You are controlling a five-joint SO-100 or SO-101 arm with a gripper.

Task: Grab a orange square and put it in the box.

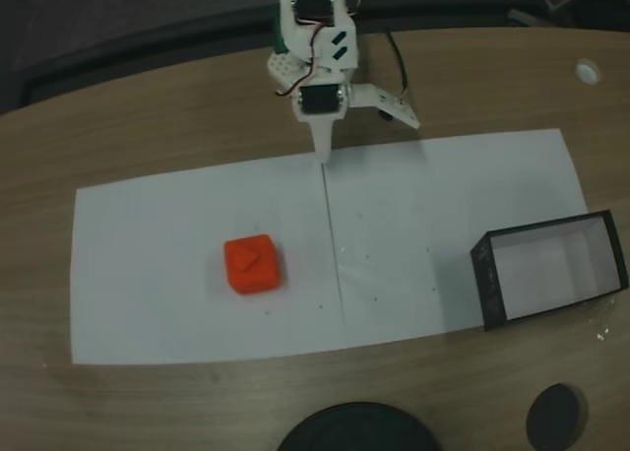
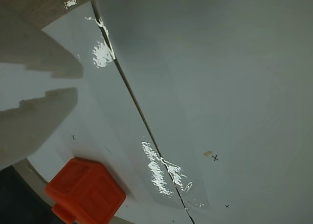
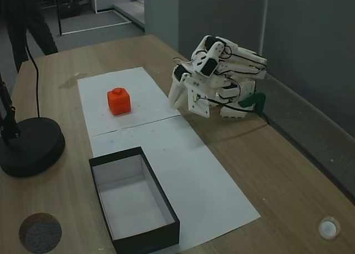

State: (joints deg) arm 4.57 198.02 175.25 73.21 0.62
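1. Nearest in a fixed view, the box [image 3: 135, 201] sits with nothing in it on the white paper [image 3: 183, 159] covering the table [image 3: 288, 176].
2. Farther back, the orange square [image 3: 118, 101] rests alone on the paper, well apart from the box.
3. Farthest, the hand [image 3: 176, 100] hovers folded by the arm's base, fingers [image 2: 44, 109] slightly parted, gripping nothing.
4. Reaching out, it should spread wider, centre over the square, and descend straight to straddle opposite faces before closing.
5. No readable writing; the square's top bears a raised mark, and small pen crosses [image 2: 215, 158] dot the paper.
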